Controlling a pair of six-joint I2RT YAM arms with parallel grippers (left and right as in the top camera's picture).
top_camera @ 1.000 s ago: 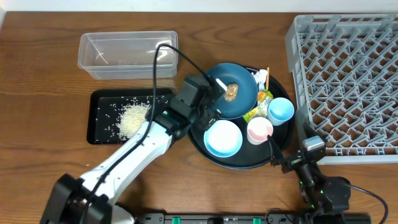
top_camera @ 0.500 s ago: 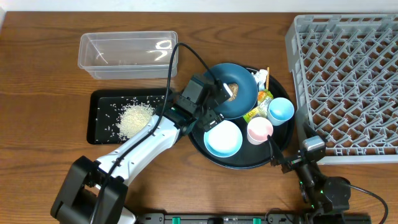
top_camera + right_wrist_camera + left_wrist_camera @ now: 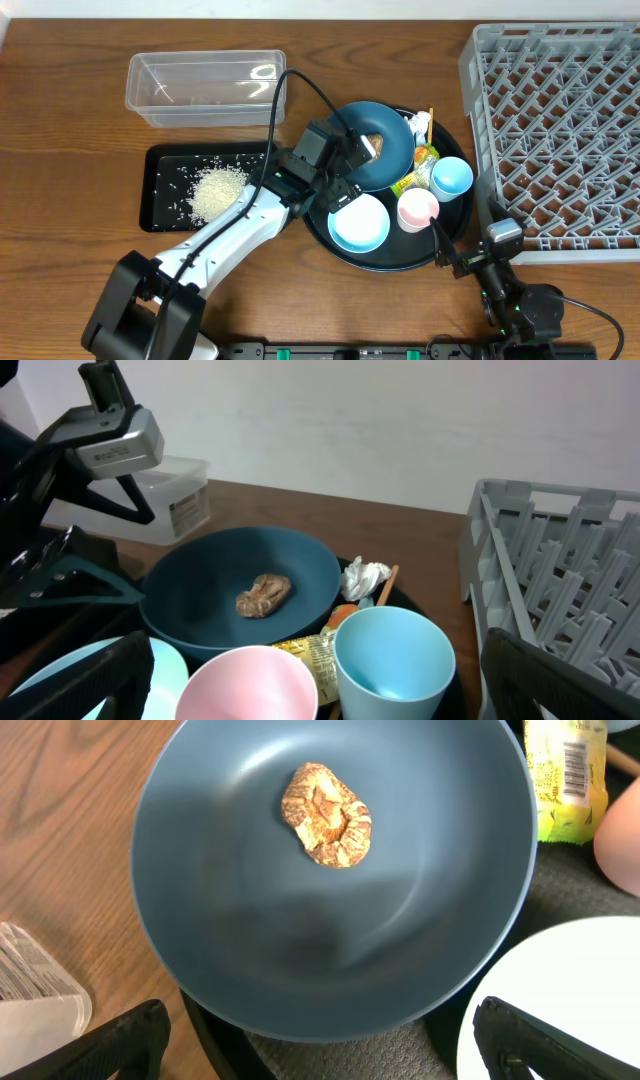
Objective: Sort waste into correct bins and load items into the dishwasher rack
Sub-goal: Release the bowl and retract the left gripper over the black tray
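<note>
The dark blue plate point(image 3: 390, 160) point(image 3: 250, 920) lies on a round black tray point(image 3: 400, 258) and carries the small brown food lump point(image 3: 372, 147) point(image 3: 327, 800). My left gripper point(image 3: 350, 166) point(image 3: 320, 1050) hovers open over the plate's near-left edge, nothing between its fingers. On the same tray stand the white bowl point(image 3: 359, 222), pink cup point(image 3: 418, 210) point(image 3: 250, 685) and light blue cup point(image 3: 451, 178) point(image 3: 395, 650). The printed wrapper point(image 3: 420, 163) point(image 3: 312, 656), white tissue point(image 3: 418, 125) point(image 3: 365, 576) and chopstick point(image 3: 431, 117) lie behind them. My right gripper point(image 3: 452, 252) point(image 3: 310, 680) is open, low beside the tray's near-right rim.
A shallow black tray point(image 3: 160, 165) holds a pile of white rice point(image 3: 215, 190). The clear tub point(image 3: 205, 88) stands behind it. The grey dishwasher rack point(image 3: 560, 130) point(image 3: 560, 550) fills the right side, close to the right arm.
My left gripper has shifted a little to the right and turned over the plate's edge, its jaws spreading slightly wider. The right arm has not moved.
</note>
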